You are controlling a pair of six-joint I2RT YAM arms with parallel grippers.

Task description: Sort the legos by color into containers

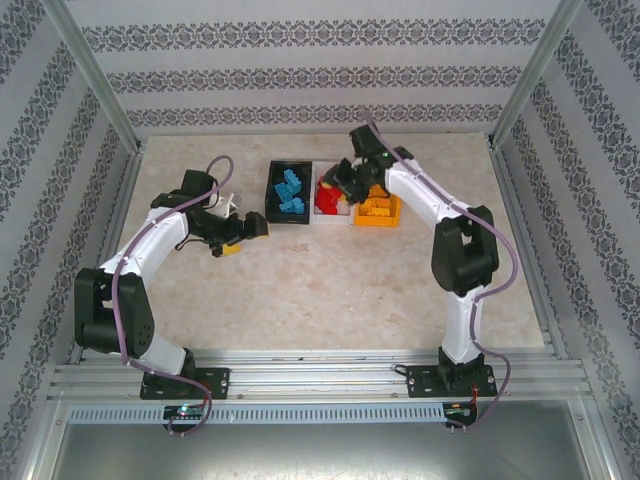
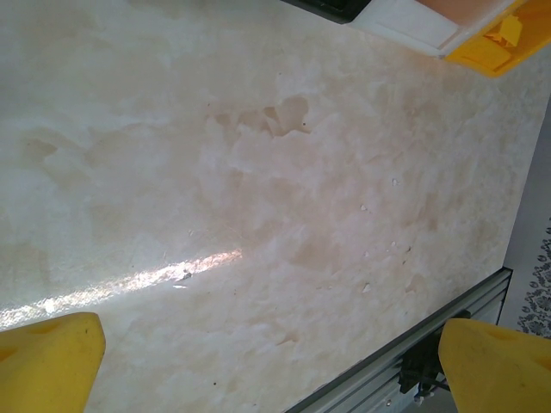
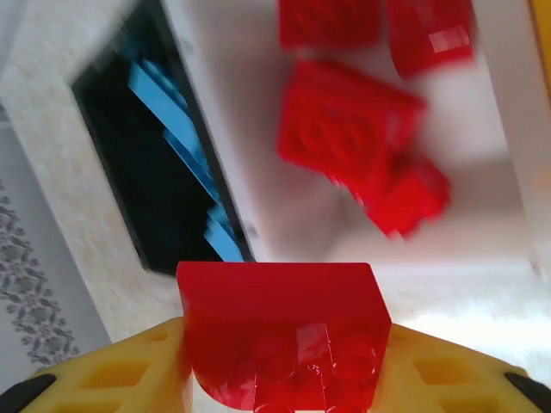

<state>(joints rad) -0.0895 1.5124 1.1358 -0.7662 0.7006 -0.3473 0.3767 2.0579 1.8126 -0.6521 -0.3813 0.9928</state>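
Three containers stand in a row at the back of the table. The black bin [image 1: 272, 196] holds blue legos [image 1: 290, 191], the white bin [image 1: 333, 225] holds red legos [image 1: 326, 200], and the orange-yellow bin [image 1: 379, 224] holds orange legos [image 1: 377, 207]. My right gripper [image 1: 338, 184] hovers over the white bin. It is shut on a red brick [image 3: 284, 318] between its yellow fingers [image 3: 112, 379]. Below it lie red legos [image 3: 344, 129] in the white bin [image 3: 258, 189], with the black bin [image 3: 120, 163] to the left. My left gripper [image 1: 246, 231] is open above bare table, its fingers [image 2: 43, 361] wide apart.
Metal frame posts and patterned walls ring the table. An aluminium rail [image 1: 320, 375] runs along the near edge by the arm bases. Corners of the white bin [image 2: 405, 21] and the orange-yellow bin [image 2: 495, 43] sit at the top right of the left wrist view.
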